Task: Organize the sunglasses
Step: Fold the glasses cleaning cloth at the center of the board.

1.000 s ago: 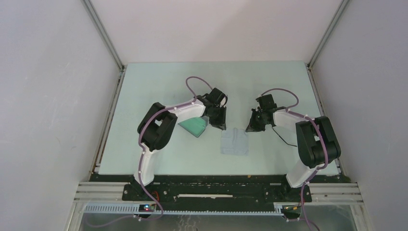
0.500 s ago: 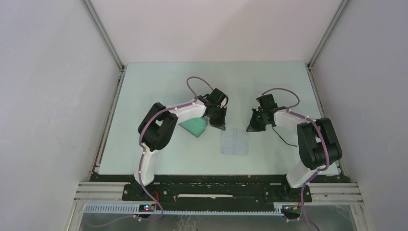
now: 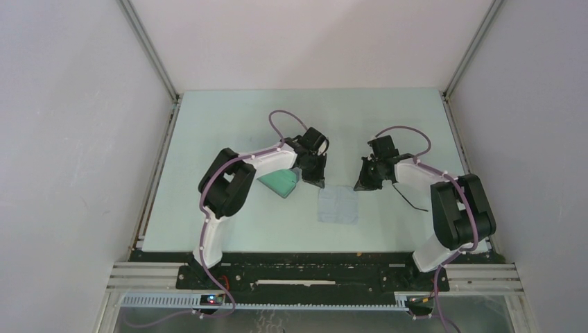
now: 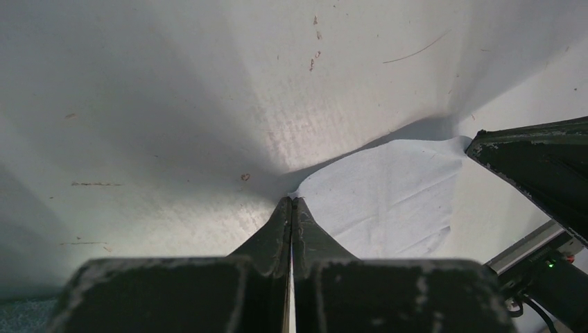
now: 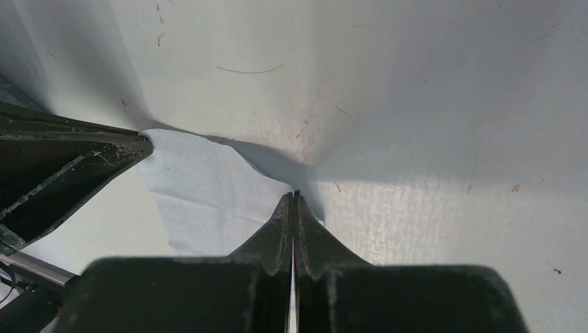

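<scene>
The pale bluish cloth [image 3: 338, 205] lies on the table between the two grippers. My left gripper [image 3: 318, 183] is shut on its far left corner, and the jaws meet at the cloth [image 4: 388, 194] edge in the left wrist view [image 4: 292, 201]. My right gripper [image 3: 361, 186] is shut on the far right corner [image 5: 294, 195] of the cloth [image 5: 208, 194], whose far edge is raised and casts a shadow. A thin black wire of the sunglasses [image 3: 414, 202] shows beside the right forearm; the rest is hidden. The teal-grey case [image 3: 279, 182] lies under the left forearm.
The pale table [image 3: 236, 132] is walled by white panels on the left, the back and the right. Each wrist view shows the other gripper's dark finger at its edge, on the right [image 4: 541, 166] in the left wrist view and on the left [image 5: 62, 166] in the right wrist view.
Almost nothing: both grippers stay shut at the cloth's far corners. The right arm's elbow has drifted slightly towards the near right.
</scene>
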Controlling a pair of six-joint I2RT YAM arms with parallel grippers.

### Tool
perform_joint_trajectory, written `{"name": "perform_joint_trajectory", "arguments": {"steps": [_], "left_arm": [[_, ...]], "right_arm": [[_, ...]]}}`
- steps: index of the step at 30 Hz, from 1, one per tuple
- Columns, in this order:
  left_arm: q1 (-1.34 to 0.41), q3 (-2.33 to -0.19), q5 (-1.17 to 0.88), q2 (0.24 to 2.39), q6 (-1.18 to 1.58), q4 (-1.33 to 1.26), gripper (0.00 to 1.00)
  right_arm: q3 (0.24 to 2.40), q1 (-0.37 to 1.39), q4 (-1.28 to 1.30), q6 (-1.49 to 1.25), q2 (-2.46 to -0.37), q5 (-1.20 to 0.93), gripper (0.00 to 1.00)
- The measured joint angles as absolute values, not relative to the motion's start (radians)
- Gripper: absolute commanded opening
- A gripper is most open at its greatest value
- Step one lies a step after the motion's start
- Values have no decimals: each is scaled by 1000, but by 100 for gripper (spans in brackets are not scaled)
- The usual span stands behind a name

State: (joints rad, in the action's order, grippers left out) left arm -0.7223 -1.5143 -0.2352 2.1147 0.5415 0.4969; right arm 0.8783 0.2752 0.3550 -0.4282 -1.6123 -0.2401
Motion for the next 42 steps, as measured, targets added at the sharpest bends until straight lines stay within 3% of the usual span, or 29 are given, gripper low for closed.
{"name": "perform_joint_trajectory", "arguments": {"steps": [42], "left_arm": [[-841, -1304, -229, 1962, 524, 471, 0]], "right_arm": [[669, 383, 389, -454, -1397, -161, 0]]}}
